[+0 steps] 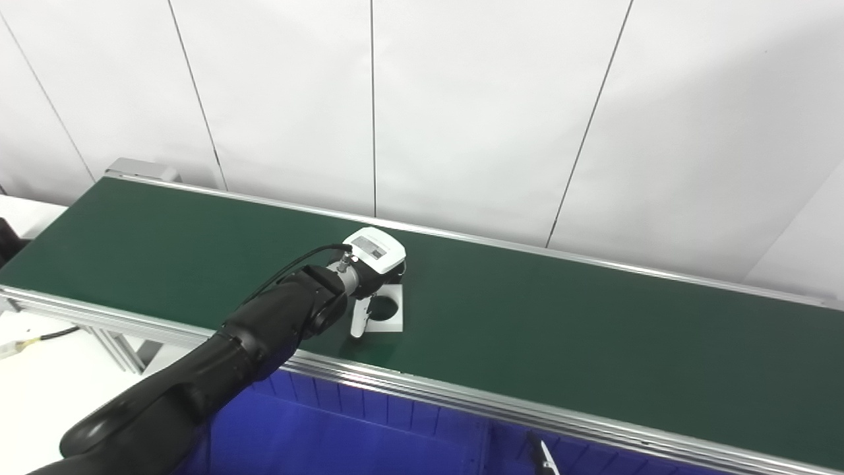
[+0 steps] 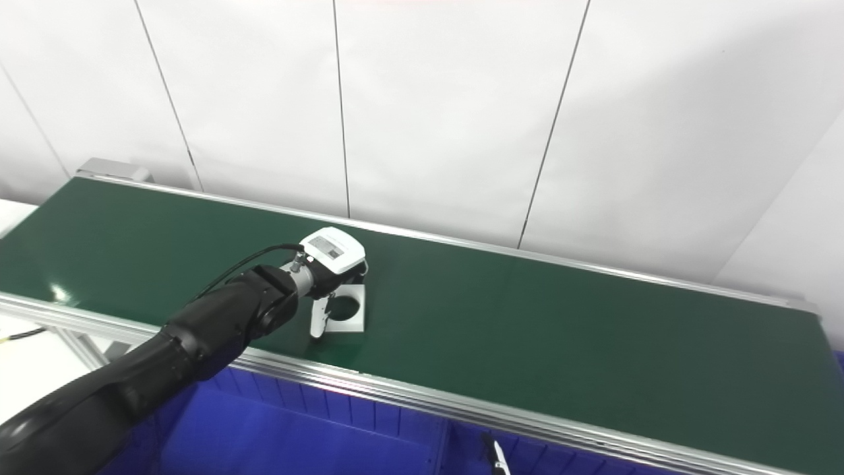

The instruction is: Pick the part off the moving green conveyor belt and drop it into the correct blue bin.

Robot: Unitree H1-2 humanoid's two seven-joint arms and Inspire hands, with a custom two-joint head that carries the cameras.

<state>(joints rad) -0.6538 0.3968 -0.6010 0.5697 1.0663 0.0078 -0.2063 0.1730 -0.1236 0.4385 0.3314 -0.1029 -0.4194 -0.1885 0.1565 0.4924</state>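
Lying flat on the green conveyor belt [image 1: 593,330], the part [image 1: 386,310] you are after is a white square plate with a round dark hole through its middle. It sits directly under and just ahead of the left hand [image 1: 372,260], near the belt's front edge. You can see the hand's white back cover above the plate's far side, and one white finger [image 1: 359,320] reaches down along the plate's left edge to the belt surface. Whether that finger actually presses on the plate, or only stands beside it, you cannot tell from either eye view. The remaining fingers are hidden beneath the hand's body, so whether the hand grips anything stays unclear. The plate appears to rest on the belt, not lifted.

Behind the hand, the black left arm [image 1: 198,382] runs back toward the lower left corner, crossing the belt's aluminium front rail [image 1: 461,396], with a thin black cable looping over the wrist. Below and nearer you than the hand, past that rail, lies a blue bin [image 1: 343,429] with ribbed walls. Off to the right of the hand, at the bottom edge, a small white tip [image 1: 544,458] pokes up beside another blue bin wall; you cannot tell what it is.
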